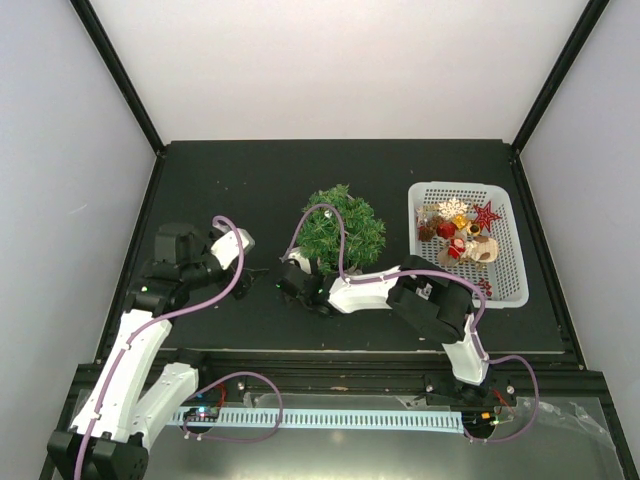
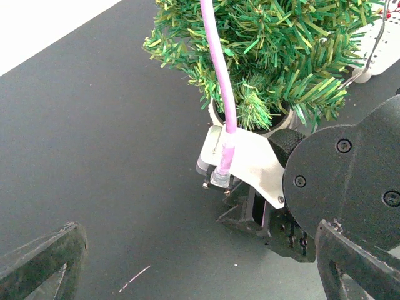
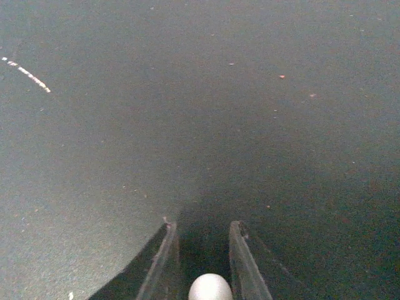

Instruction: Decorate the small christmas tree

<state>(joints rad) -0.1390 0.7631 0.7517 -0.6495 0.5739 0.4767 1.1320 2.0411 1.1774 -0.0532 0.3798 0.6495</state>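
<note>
The small christmas tree stands at mid-table in a white pot, and its green branches fill the top of the left wrist view. My right gripper reaches left across the front of the tree and is tipped down close to the dark table. In the right wrist view its fingers stand narrow, shut on a small white ball ornament lodged deep between them. My left gripper hovers left of it, wide open and holding nothing, with one finger at each bottom corner of its own view.
A white mesh basket of red, gold and white ornaments sits right of the tree. A small silver ball hangs on the tree's left side. The right arm's pink cable crosses in front of the branches. Black frame rails border the table.
</note>
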